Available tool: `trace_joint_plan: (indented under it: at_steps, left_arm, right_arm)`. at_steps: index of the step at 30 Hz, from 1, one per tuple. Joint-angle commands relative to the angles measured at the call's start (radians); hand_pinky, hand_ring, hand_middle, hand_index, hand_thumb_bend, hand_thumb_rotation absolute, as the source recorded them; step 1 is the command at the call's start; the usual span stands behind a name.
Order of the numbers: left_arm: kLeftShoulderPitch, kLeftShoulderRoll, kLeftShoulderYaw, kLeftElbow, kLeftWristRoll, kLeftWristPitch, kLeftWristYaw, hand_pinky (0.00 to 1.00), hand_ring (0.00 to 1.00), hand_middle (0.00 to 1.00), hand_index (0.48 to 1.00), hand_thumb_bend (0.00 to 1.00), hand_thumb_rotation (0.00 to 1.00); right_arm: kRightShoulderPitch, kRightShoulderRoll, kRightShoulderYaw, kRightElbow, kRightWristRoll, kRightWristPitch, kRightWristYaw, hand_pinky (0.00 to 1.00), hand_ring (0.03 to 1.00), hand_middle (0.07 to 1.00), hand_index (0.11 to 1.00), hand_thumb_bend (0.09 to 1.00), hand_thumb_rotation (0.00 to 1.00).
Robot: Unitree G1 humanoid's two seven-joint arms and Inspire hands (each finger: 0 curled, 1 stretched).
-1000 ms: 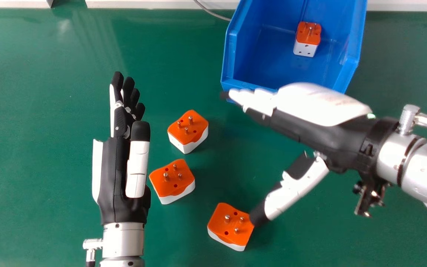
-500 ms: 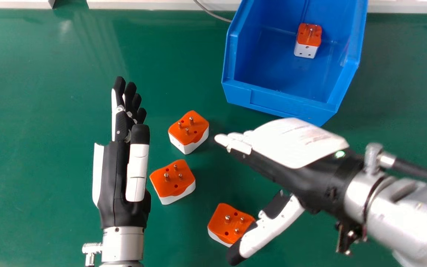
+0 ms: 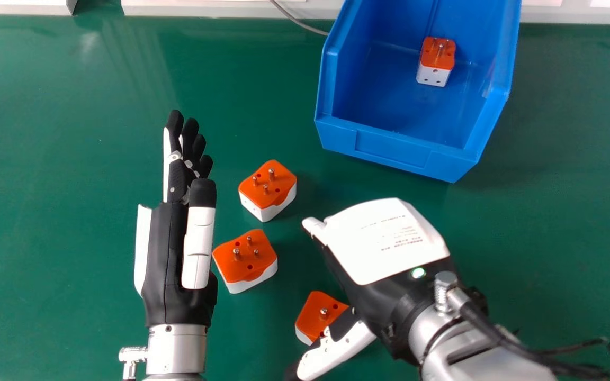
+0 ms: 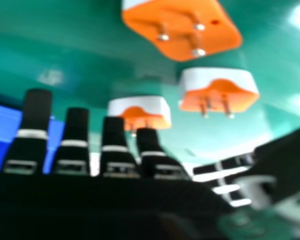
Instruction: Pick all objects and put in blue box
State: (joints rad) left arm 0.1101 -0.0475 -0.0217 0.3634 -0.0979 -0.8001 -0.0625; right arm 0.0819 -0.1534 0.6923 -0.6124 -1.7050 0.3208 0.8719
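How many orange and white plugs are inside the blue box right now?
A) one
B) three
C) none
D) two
A, because a single orange and white plug sits inside the blue box, while the other three plugs are on the green table.

Grn table (image 3: 72, 238), blue box (image 3: 392, 148), 4 orange/wht plugs (image 3: 245, 259)

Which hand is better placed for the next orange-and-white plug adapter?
Probably the right hand: its thumb overlaps the nearest loose adapter in the head view. The left hand is left of all three.
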Motion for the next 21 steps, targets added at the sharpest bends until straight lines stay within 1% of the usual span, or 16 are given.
trace_joint_plan:
  at_steps: [1,3,6,10,11,13,14,16,17,18,19,21]
  left_arm:
    - [0.003,-0.025,-0.006,-0.018,-0.001,-0.022,-0.006,1.0,1.0,1.0,1.0,0.82,0.92]
    - [0.003,-0.025,-0.007,-0.017,-0.002,-0.024,-0.009,1.0,1.0,1.0,1.0,0.82,0.92]
    - [0.005,-0.026,-0.008,-0.022,-0.001,-0.02,-0.008,1.0,1.0,1.0,1.0,0.82,0.92]
    - [0.008,-0.025,-0.009,-0.027,-0.006,-0.017,-0.012,1.0,1.0,1.0,1.0,0.82,0.92]
    - [0.008,-0.024,-0.009,-0.028,-0.008,-0.017,-0.014,1.0,1.0,1.0,1.0,0.82,0.92]
    - [0.01,-0.023,-0.01,-0.032,-0.011,-0.013,-0.018,1.0,1.0,1.0,1.0,0.82,0.92]
    - [0.011,-0.022,-0.01,-0.034,-0.013,-0.012,-0.02,1.0,1.0,1.0,1.0,0.82,0.92]
    - [0.013,-0.022,-0.01,-0.035,-0.015,-0.013,-0.021,1.0,1.0,1.0,1.0,0.82,0.92]
    - [0.013,-0.023,-0.01,-0.035,-0.015,-0.013,-0.022,1.0,1.0,1.0,1.0,0.82,0.92]
    - [0.014,-0.023,-0.01,-0.037,-0.015,-0.013,-0.023,1.0,1.0,1.0,1.0,0.82,0.92]
    - [0.013,-0.023,-0.009,-0.037,-0.016,-0.012,-0.024,1.0,1.0,1.0,1.0,0.81,0.91]
    - [0.013,-0.024,-0.009,-0.038,-0.018,-0.01,-0.025,1.0,1.0,1.0,1.0,0.81,0.91]
  right_arm:
    - [0.027,0.051,0.0,0.013,-0.052,-0.003,-0.042,0.63,0.814,0.854,0.88,0.976,0.67]
    - [0.036,0.073,-0.007,0.04,-0.066,-0.004,-0.057,0.63,0.814,0.854,0.88,0.976,0.67]
    - [0.044,0.102,-0.015,0.078,-0.085,0.002,-0.068,0.61,0.797,0.838,0.863,0.973,0.62]
    - [0.051,0.112,-0.016,0.131,-0.112,0.009,-0.123,0.6,0.793,0.834,0.859,0.975,0.6]
    - [0.053,0.112,-0.017,0.144,-0.113,0.011,-0.137,0.59,0.788,0.831,0.854,0.966,0.58]
    - [0.061,0.111,-0.015,0.17,-0.116,0.018,-0.185,0.59,0.788,0.831,0.854,0.966,0.58]
    - [0.062,0.11,-0.016,0.183,-0.114,0.019,-0.199,0.58,0.781,0.825,0.847,0.912,0.52]
    - [0.059,0.111,-0.02,0.207,-0.106,0.021,-0.205,0.58,0.781,0.825,0.847,0.912,0.52]
    - [0.057,0.113,-0.022,0.219,-0.1,0.023,-0.21,0.56,0.769,0.817,0.835,0.856,0.45]
    - [0.056,0.116,-0.024,0.231,-0.092,0.026,-0.218,0.56,0.769,0.817,0.835,0.856,0.45]
    - [0.056,0.119,-0.027,0.242,-0.081,0.029,-0.228,0.54,0.76,0.81,0.823,0.817,0.38]
    - [0.054,0.123,-0.028,0.264,-0.062,0.032,-0.244,0.54,0.76,0.81,0.823,0.817,0.38]
